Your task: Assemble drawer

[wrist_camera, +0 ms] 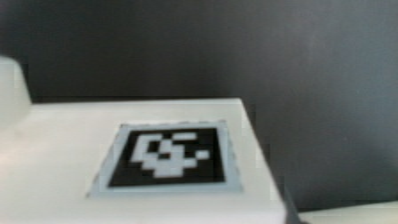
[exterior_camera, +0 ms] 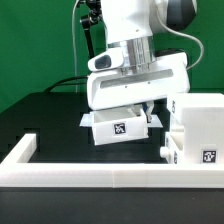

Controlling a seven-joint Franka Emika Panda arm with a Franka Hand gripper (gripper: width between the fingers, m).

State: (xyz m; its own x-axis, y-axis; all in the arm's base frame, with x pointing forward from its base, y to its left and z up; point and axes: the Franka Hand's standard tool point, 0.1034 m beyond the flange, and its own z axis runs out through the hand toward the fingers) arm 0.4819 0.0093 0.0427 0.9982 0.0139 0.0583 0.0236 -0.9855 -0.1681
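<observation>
Apparently the gripper [exterior_camera: 137, 104] carries a small tray [exterior_camera: 120, 126] above the table [exterior_camera: 50, 125]; the fingers are nearly closed. It should align squarely with the housing [exterior_camera: 203, 128] at the exterior view's right before inserting.

The gripper [exterior_camera: 137, 104] fingertips are partly hidden behind the small tray [exterior_camera: 118, 126], but they are nearly closed. The housing [exterior_camera: 199, 128] is cut off at the exterior view's right edge. In the wrist view, a tag [wrist_camera: 171, 155] is blurred.
</observation>
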